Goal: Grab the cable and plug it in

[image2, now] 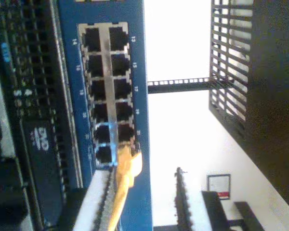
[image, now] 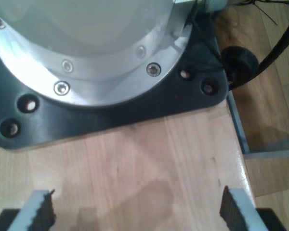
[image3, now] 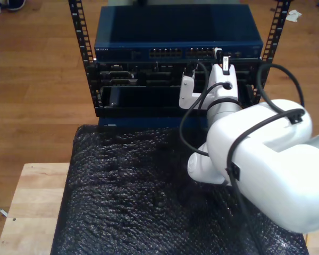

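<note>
The yellow-orange cable (image2: 121,180) runs up along the white finger (image2: 94,202) of my second gripper (image2: 144,207). Its clear plug (image2: 127,147) sits at a port in the blue network switch (image2: 135,62), near the end of the port block. The other finger (image2: 181,197) stands apart from the cable with a gap between, so the jaws look open. In the exterior view this gripper (image3: 221,56) is at the switch (image3: 175,37) front, right of the middle. My first gripper (image: 137,211) is open over bare wood, holding nothing.
A round metal arm base (image: 86,48) on a black plate (image: 111,113) fills the wood ahead of my first gripper. The black rack (image3: 85,53) holds dark units under the switch. Black bubble wrap (image3: 149,202) covers the wooden table (image3: 32,196). Thick black arm cables (image3: 266,85) loop by the wrist.
</note>
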Robot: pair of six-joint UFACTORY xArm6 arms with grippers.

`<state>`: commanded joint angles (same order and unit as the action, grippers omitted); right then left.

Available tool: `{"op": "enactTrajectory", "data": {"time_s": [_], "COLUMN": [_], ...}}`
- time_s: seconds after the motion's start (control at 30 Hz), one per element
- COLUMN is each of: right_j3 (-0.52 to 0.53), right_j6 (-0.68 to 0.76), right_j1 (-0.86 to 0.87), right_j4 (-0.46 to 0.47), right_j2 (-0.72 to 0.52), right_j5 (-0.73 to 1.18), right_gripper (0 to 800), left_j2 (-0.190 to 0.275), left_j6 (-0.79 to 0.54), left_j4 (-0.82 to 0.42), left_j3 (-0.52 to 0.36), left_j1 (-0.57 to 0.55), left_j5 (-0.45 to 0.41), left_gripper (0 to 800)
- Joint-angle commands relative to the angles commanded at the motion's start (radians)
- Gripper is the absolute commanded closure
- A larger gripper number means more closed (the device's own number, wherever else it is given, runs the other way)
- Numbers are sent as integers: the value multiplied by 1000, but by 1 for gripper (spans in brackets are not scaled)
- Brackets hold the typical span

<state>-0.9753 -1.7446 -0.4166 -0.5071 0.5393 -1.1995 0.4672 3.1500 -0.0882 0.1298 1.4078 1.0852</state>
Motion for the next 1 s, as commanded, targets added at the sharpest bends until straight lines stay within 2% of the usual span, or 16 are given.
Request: {"op": "enactTrajectory", "data": {"time_s": [0.07,0.27,0.47,0.6,0.83,1.0], "right_j3": [48,147,212,235,245,245], "right_j6": [0,0,-2,-5,-18,-80], "right_j1": [0,2,28,89,247,393], "right_j4": [0,0,9,28,141,206], "right_j2": [-55,-199,-339,-433,-578,-675], "right_j5": [55,196,420,583,875,1091], "right_gripper": [402,363,221,180,117,89], "left_j2": [0,0,0,0,0,0], "left_j6": [0,0,0,0,0,0], "left_j4": [0,0,0,0,0,0], "left_j3": [0,0,0,0,0,0], "left_j1": [0,0,0,0,0,0], "left_j5": [0,0,0,0,0,0], "left_gripper": [0,0,0,0,0,0]}}
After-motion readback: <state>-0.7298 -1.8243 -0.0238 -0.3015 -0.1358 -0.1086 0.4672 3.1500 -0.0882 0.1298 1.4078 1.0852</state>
